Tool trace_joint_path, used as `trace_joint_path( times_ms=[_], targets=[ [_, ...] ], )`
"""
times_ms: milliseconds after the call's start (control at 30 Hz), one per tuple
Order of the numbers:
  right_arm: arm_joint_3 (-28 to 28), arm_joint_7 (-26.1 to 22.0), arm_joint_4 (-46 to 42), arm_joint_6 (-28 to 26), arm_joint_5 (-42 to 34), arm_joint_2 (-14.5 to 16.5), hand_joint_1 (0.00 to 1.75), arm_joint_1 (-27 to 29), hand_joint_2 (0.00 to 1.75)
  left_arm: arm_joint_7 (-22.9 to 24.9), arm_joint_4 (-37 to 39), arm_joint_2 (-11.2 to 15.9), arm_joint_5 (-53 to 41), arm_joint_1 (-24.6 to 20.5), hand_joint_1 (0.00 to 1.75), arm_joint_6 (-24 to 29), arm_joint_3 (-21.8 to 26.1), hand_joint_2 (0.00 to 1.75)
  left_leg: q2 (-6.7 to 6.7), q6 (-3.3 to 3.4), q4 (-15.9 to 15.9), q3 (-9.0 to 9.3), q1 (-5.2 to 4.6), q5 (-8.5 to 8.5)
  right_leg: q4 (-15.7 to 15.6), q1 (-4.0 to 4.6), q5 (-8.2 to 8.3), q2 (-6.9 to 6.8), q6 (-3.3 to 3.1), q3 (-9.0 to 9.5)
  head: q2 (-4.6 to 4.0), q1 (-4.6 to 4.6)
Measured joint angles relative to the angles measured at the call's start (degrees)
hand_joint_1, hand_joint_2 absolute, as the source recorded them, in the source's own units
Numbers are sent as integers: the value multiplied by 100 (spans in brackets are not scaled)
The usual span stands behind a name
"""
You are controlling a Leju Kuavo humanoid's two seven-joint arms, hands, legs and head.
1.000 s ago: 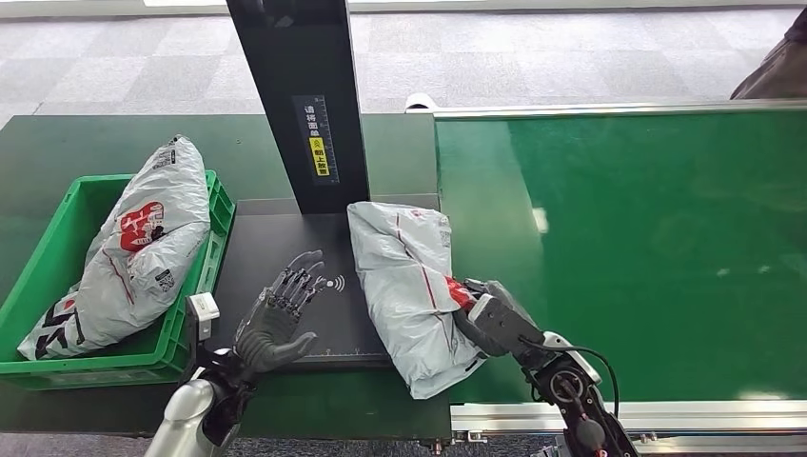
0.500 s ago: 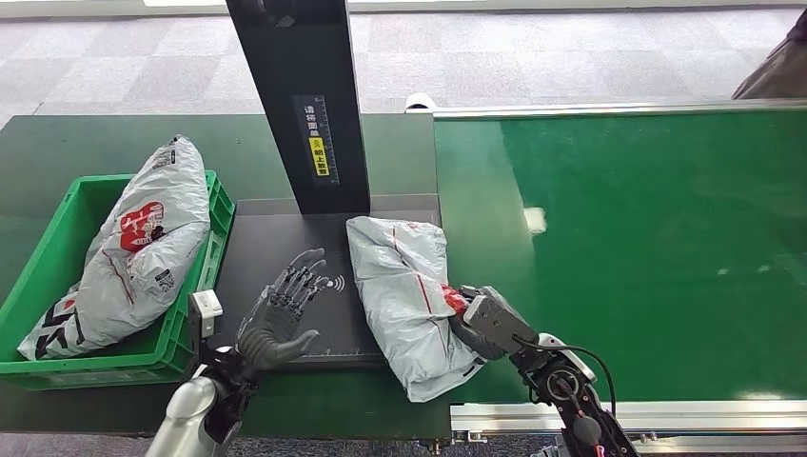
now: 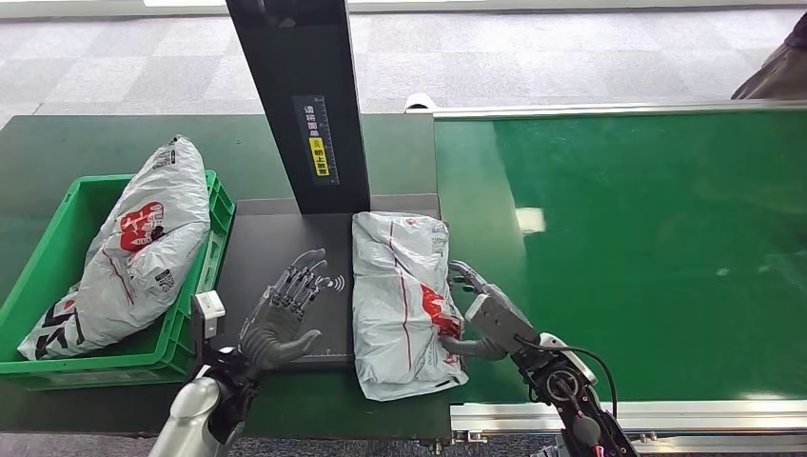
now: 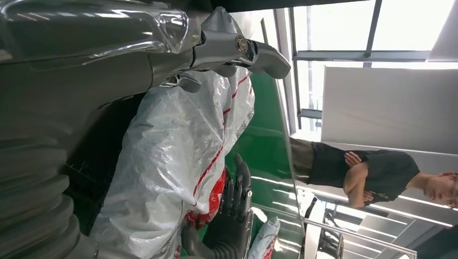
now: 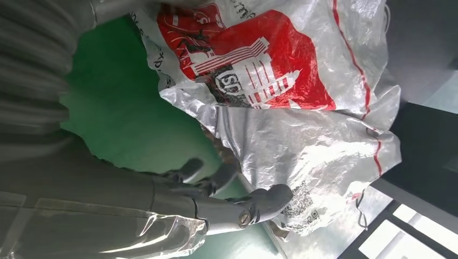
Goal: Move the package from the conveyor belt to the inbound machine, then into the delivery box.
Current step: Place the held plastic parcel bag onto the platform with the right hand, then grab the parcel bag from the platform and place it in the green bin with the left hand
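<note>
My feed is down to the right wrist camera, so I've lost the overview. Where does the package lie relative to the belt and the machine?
Observer: In the head view, the package lies mostly on the machine's black plate, at the foot of its black post. Its right edge is over the green belt.
Operator: And the left hand?
Observer: The left hand hovers over the plate with its fingers spread and nothing in it. It is beside the package, with a gap between them.
Operator: Is the delivery box free?
Observer: No. The green crate to the left of the plate already holds a second package, which leans over its far rim.
</note>
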Motion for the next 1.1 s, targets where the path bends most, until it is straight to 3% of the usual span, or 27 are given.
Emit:
trace_joint_path(
  times_ms=[733, 1000, 1100],
  targets=[
    [-516, -186, -516, -165, -166, -18, 0, 316, 175, -79, -152, -227, -628, -38, 0, 545, -255, 175, 1, 0, 1, 0, 0, 0, 0, 0, 0, 0, 0, -2, 0, -1],
    [-739, -19, -709, -195, -31, 12, 0, 334, 175, 210, -80, -326, -2056, -606, 0, 1671, -787, 175, 1, 1, 2, 0, -1, 1, 0, -2, 3, -1, 0, 1, 0, 0],
    [-797, 6, -744, -186, 8, 35, 0, 328, 175, 363, 87, -343, -2395, -822, 0, 1858, -969, 175, -1, 1, 3, 0, -1, 1, 0, -2, 3, -1, 0, 0, 0, 0]
  ],
)
